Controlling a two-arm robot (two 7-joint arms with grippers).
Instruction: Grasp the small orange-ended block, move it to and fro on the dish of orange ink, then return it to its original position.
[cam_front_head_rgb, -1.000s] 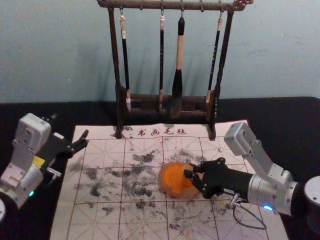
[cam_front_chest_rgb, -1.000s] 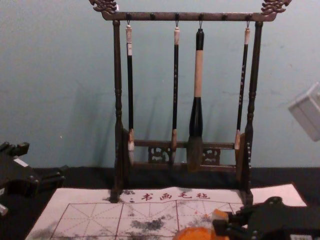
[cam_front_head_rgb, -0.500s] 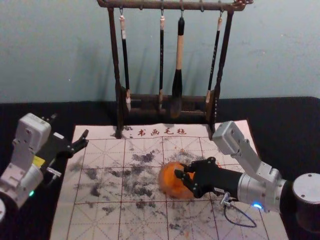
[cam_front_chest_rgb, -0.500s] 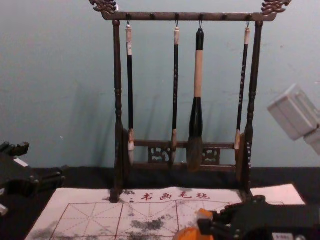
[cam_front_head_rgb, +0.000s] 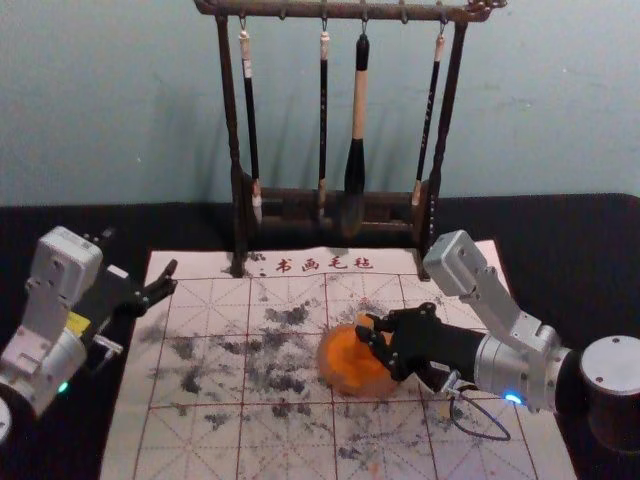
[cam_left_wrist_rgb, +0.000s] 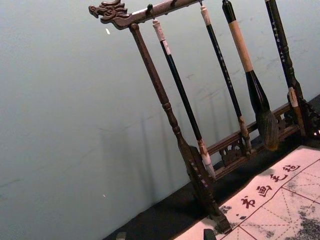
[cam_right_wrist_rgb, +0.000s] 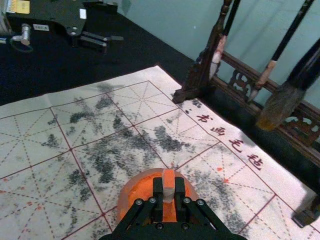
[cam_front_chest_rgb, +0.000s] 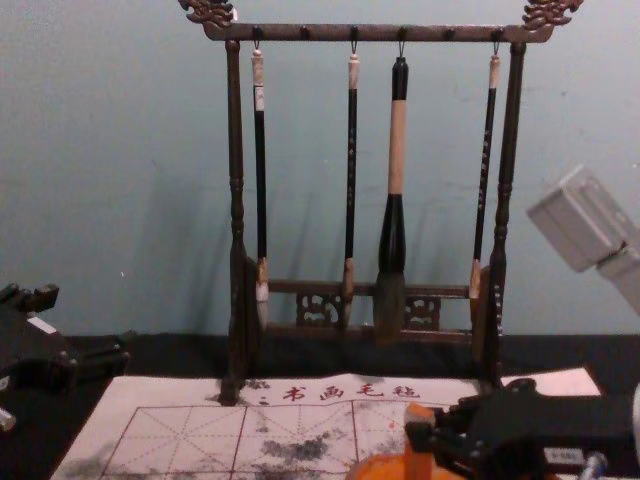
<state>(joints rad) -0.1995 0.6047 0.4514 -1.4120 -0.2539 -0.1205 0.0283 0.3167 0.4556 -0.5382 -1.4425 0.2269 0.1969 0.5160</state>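
Right gripper: since the last earlier frame it has shifted slightly toward the mat's far and right edges, and now reaches in over the orange dish from the right; its fingers (cam_right_wrist_rgb: 158, 186) are pinching the small block.
Block: the small block (cam_right_wrist_rgb: 168, 181) moves with it, held at the dish's far side; in the chest view it shows a little higher than before, with orange above and below the fingertip. Whether its lower end touches the ink, I cannot tell.
Dish: the dish (cam_right_wrist_rgb: 123, 201) stays put on the mat (cam_front_head_rgb: 200, 440), a bit right of its middle, well in from the near edge, with orange ink (cam_right_wrist_rgb: 144, 190) spread inside.
Left gripper: parked unchanged by the mat's far left corner, its fingers spread, holding nothing.
Rack: the brush rack (cam_front_chest_rgb: 236, 200) stands as it was, along the mat's far edge.
Meaning: the small shift after the earlier leftward one suggests the to-and-fro stroke is in hand, perhaps with a slight lift; the return seems still to come.
Watch: a firm pinch and light pressure should keep the block from twisting or dragging the dish.
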